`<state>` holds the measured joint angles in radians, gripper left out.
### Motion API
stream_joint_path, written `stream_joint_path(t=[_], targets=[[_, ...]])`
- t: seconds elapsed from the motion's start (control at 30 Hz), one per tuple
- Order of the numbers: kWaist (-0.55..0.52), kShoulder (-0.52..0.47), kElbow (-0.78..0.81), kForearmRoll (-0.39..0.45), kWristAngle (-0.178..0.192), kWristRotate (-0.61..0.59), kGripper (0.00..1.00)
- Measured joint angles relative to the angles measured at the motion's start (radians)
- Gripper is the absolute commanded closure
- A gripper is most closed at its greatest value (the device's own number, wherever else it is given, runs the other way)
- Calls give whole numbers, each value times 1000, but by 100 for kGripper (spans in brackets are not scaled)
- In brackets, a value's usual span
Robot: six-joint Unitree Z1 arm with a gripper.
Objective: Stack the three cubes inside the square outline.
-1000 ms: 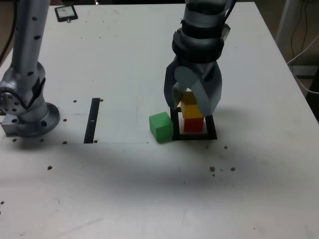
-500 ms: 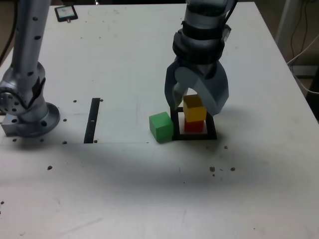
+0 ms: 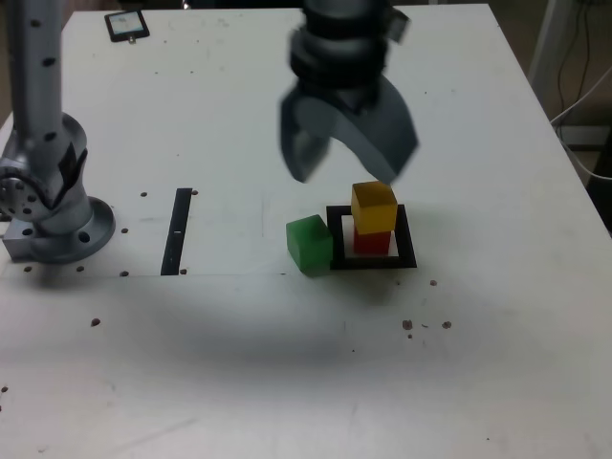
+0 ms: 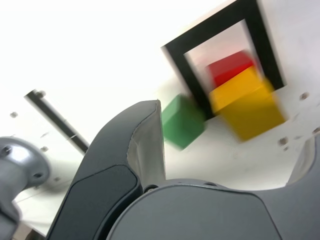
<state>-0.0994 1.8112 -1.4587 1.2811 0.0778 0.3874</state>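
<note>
Lifting off the yellow cube, my claw is hanging wide and empty at upper centre; next I am aiming squarely over the green cube.

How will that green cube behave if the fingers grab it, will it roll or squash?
The green cube looks solid and flat-faced, so it should stay rigid and not roll. Its matte faces probably grip well. It touches the square outline, so a push might drag across the tape.

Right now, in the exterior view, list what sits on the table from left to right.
Arm base → black tape strip → green cube → yellow cube stacked on the red cube, inside the square outline.
</note>
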Motion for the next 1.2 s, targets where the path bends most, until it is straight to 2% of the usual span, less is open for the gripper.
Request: stream_joint_path(t=[0.17, 0.3, 0.43, 0.53, 0.7, 0.8, 0.97, 1.1, 1.2], targets=[[-38, -123, 70, 64, 23, 6, 0], [-148, -189, 140, 97, 40, 14, 0], [-262, -198, 190, 69, 10, 25, 0], [-344, -196, 231, 16, -13, 39, 0], [-402, -172, 265, -37, -11, 79, 0], [-405, -163, 270, -41, 11, 112, 0], [-405, -151, 306, -79, 74, 131, 0], [-396, -119, 337, -136, 104, 146, 1], [-377, -94, 354, -180, 113, 169, 1]])
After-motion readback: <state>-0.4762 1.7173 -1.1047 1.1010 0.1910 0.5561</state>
